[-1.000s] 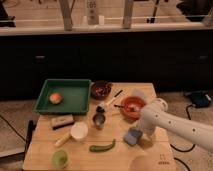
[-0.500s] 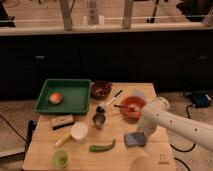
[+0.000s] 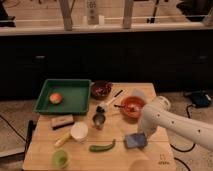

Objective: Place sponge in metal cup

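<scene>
The blue sponge (image 3: 134,140) is held just above the wooden table (image 3: 45,155), near the front right. The metal cup (image 3: 98,120) stands upright mid-table, to the left of the sponge and apart from it. My white arm comes in from the right and bends down over the sponge. My gripper (image 3: 142,133) is at the sponge's upper right edge, mostly hidden behind the arm's bulk. It grips the sponge.
A green tray (image 3: 70,102) with an orange fruit (image 3: 55,98) sits at the back left. A brown bowl (image 3: 101,89), an orange bowl (image 3: 132,107), a white cup (image 3: 78,131), a green cup (image 3: 60,158), a green vegetable (image 3: 102,147) and a tan block (image 3: 62,121) stand around the metal cup.
My arm has shifted slightly higher over the sponge. The sponge has moved with it; the other objects stay where they were.
</scene>
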You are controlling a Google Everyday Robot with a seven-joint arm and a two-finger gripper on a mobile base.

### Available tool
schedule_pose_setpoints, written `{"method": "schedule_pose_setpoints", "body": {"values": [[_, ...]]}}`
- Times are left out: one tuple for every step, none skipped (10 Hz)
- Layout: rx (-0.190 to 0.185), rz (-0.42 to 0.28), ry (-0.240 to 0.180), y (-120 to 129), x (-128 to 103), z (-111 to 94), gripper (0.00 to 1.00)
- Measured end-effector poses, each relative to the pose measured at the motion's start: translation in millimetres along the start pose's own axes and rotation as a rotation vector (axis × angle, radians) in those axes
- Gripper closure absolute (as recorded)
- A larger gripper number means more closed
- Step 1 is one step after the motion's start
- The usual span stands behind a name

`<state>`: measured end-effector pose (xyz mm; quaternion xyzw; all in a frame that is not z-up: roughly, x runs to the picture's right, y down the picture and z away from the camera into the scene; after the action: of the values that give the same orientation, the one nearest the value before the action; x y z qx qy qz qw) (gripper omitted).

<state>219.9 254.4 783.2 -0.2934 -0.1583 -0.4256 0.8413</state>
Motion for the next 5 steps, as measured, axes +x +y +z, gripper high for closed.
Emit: {"method": "schedule_pose_setpoints", "body": {"values": [[0.000,-0.013,0.005,0.8,-1.7,-4.8,1.00],[0.003,-0.027,0.011,0.1,-2.6,-10.0,1.00],[0.007,-0.034,0.019,0.3,-1.1,-16.5,1.00],[0.013,-0.040,0.027,-0.4,0.5,-23.9,1.00],[0.021,-0.048,0.035,-1.0,1.9,-32.1,1.00]]}}
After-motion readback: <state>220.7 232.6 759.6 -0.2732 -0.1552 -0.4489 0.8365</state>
